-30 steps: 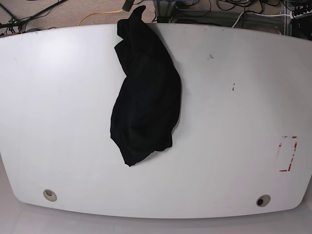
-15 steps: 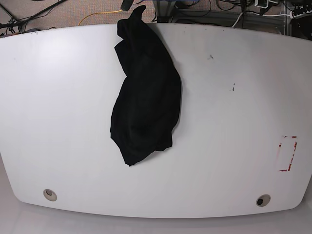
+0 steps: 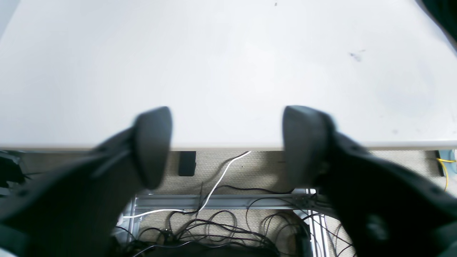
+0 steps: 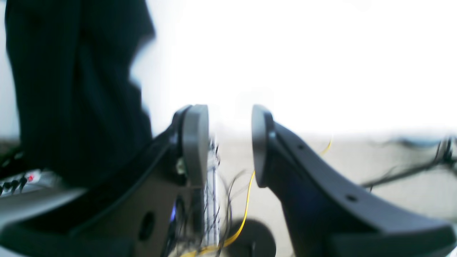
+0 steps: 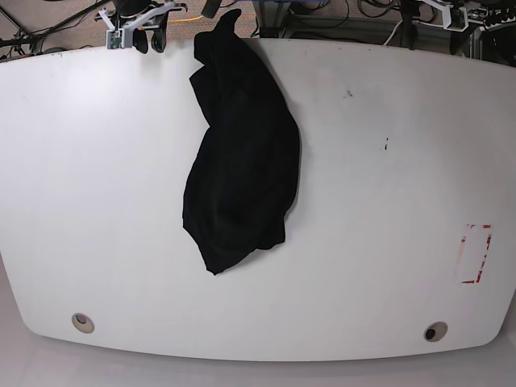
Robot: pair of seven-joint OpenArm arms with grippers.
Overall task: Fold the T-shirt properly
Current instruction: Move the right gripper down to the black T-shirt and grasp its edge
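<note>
The T-shirt lies crumpled in the middle of the white worktop, its top hanging over the far edge, unmoved. Both arms have just appeared there: right gripper beside it, left gripper well apart, jaws parted and empty. Folding has not begun.

- No words, numbers, brand names or labels can be read in any view.
- Table: a red-edged rectangular mark near its right edge, carrying no legible characters.
- Table: small dark specks, not lettering.
</note>
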